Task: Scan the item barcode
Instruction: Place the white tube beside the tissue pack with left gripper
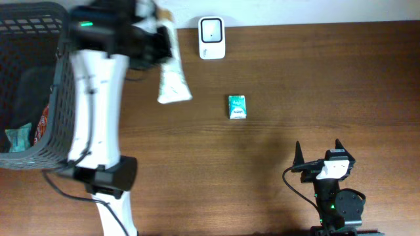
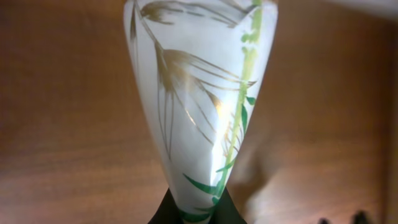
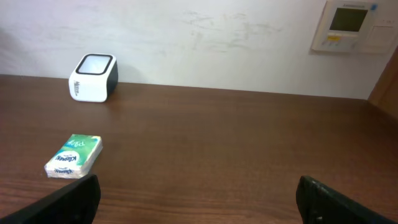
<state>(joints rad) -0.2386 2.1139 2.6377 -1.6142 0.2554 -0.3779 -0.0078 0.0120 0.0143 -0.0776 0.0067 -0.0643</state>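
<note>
Dark wood tabletop; left pincer clamps glossy white leaf-printed tube; right pincer spread wide.

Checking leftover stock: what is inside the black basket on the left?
A teal packet and a red-patterned item show in the basket; anything beneath them, or in its dark depths, is hidden.

A white plastic tube printed with green and gold leaves hangs tilted above the surface, just left of the small white dark-rimmed scanner box, which stands upright.
</note>
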